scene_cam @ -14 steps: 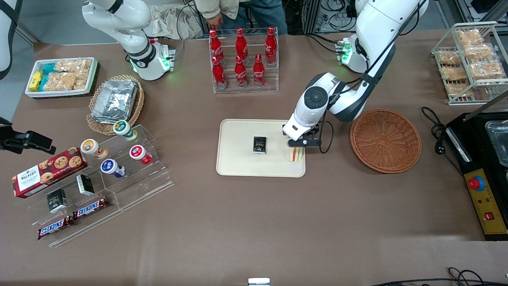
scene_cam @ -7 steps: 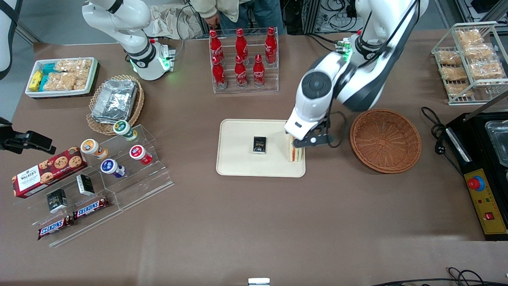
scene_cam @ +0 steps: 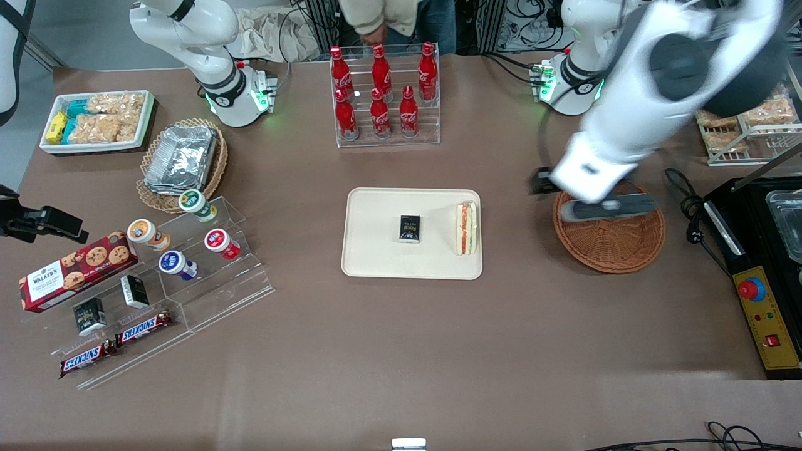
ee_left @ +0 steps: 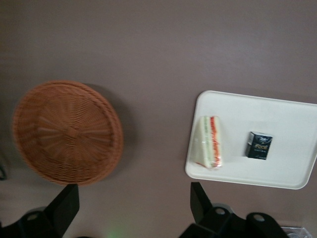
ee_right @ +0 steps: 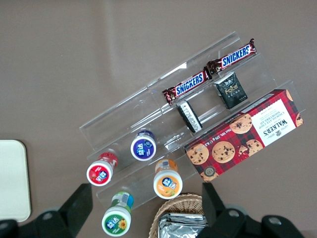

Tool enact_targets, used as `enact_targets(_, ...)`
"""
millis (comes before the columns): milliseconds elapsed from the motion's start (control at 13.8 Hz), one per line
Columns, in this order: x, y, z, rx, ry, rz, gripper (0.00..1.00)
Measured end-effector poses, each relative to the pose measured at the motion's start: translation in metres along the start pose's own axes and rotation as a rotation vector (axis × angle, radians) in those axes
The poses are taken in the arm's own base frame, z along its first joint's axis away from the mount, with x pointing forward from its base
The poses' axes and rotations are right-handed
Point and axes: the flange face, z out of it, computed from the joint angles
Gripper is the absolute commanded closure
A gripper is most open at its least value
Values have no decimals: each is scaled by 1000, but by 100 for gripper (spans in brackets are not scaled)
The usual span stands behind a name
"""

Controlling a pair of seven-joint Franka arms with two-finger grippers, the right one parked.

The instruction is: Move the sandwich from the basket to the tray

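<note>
Here, in the front view, the working arm is raised high and blurred, its forearm slanting down from the upper right of the frame to the gripper (scene_cam: 604,207), which hangs over the edge of the basket (scene_cam: 611,247) farthest from the camera. That blur makes the fingers hard to read there, so they are probably apart but not certainly. The sandwich (scene_cam: 467,227) stands on its edge on the tray (scene_cam: 376,257) at mid-frame, at the end nearest the basket, with a small black box (scene_cam: 410,228) beside it.

From the left wrist view, the two fingertips (ee_left: 67,204) stand wide apart with nothing between them. The basket (ee_left: 67,133) holds nothing. The sandwich (ee_left: 209,142) lies on the tray (ee_left: 277,119), just inside the rim, near the black box (ee_left: 259,145).
</note>
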Motion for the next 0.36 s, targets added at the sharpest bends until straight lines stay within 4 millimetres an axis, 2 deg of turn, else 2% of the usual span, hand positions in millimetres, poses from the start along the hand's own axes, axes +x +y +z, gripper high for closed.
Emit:
enact_targets(218,10,-84,-32,-3,43,-51,0)
enact_targets(363,13,-116,-39,-10,46,-82,0)
